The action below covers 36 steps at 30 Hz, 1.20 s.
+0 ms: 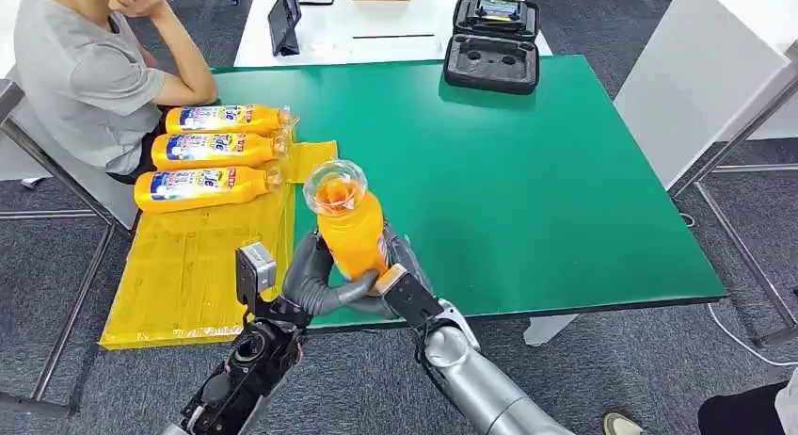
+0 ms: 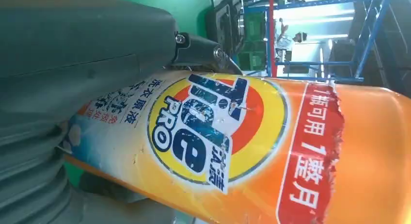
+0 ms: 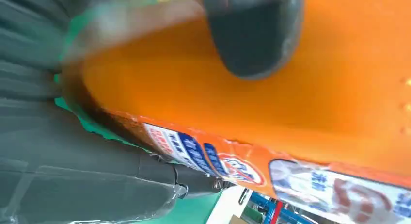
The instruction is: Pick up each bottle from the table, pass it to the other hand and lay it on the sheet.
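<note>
Head view: green table (image 1: 527,190), yellow sheet (image 1: 198,265) at its left edge w/ three bottles (image 1: 209,151) lying side by side; seated person (image 1: 85,68) beside. Orange bottle (image 1: 350,230) upright near front edge, grasped by left hand (image 1: 315,280) & right hand (image 1: 403,282).
Left wrist: label (image 2: 213,132) close up, left hand's fingers beside it.
Right wrist: fingertip (image 3: 252,35) pressed on the orange bottle's side.

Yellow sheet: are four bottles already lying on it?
No. Three bottles lie on the yellow sheet; the fourth bottle stands upright, gripped by the left hand and right hand.
</note>
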{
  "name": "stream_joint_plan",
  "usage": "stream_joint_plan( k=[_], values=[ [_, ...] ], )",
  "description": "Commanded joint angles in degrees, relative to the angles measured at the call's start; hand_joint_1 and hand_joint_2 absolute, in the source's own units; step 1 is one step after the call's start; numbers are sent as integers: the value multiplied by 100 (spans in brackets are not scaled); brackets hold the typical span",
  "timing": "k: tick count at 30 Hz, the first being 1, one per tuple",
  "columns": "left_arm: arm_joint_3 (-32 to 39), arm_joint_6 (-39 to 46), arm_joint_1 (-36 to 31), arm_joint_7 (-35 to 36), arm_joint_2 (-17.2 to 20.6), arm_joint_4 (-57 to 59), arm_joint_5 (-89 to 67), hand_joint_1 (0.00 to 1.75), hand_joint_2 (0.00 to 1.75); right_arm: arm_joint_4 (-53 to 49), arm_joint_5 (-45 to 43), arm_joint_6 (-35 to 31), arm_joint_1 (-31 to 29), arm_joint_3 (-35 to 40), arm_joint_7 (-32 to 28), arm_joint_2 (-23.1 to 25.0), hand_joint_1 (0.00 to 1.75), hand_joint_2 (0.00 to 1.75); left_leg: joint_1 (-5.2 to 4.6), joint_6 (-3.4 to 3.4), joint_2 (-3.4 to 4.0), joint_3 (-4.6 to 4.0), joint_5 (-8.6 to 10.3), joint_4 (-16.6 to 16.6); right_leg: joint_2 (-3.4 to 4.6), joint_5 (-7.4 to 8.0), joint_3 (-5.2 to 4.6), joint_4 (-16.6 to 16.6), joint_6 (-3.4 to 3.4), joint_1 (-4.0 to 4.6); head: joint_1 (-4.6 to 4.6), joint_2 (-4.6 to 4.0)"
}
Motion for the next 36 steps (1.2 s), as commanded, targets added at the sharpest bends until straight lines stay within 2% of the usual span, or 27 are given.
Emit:
stream_joint_plan(
  k=[1,11,14,26,28,32,34,36],
  values=[
    [-128,25,-280,60,174,241,-75,175,175,4,-35,1,-72,-33,60,-140,0,175,-3,-1,-3,27,-6,-6,-11,-9,28,-5,1,-2,0,0],
    [76,202,-296,-20,289,291,-120,175,175,-61,49,12,61,-33,21,-170,0,175,-2,-1,1,18,-4,-6,-5,-4,17,-4,0,-1,0,0],
    [363,318,-220,18,103,175,236,173,175,-134,173,-13,116,59,29,-178,0,175,-3,0,0,21,-5,-6,-6,-6,21,-5,0,-2,-2,0],
    [347,463,-333,107,118,316,138,169,175,-154,219,-41,158,-9,36,-192,0,175,-2,-1,-5,24,-5,-7,-13,-8,26,-6,1,-1,-2,0],
    [312,574,-394,93,157,377,-39,164,175,-174,223,-39,174,-14,30,-197,0,175,-2,0,-7,16,-3,-5,-12,-6,18,-4,0,0,0,0],
    [373,844,-496,100,278,481,-372,171,175,-187,235,-46,190,-37,26,-211,0,175,-4,-2,-2,35,-8,-9,-12,-10,35,-6,1,-2,-2,0],
    [434,1042,-473,81,336,465,-547,171,175,-186,239,-62,215,-49,24,-223,0,175,-1,-1,-2,14,-1,-5,-7,-3,14,-4,0,-1,0,0],
    [520,1084,-435,63,410,429,-594,171,175,-181,240,-69,247,-56,13,-244,0,175,-3,-2,4,38,-8,-11,-5,-8,36,-8,0,-2,-2,0]
  ],
)
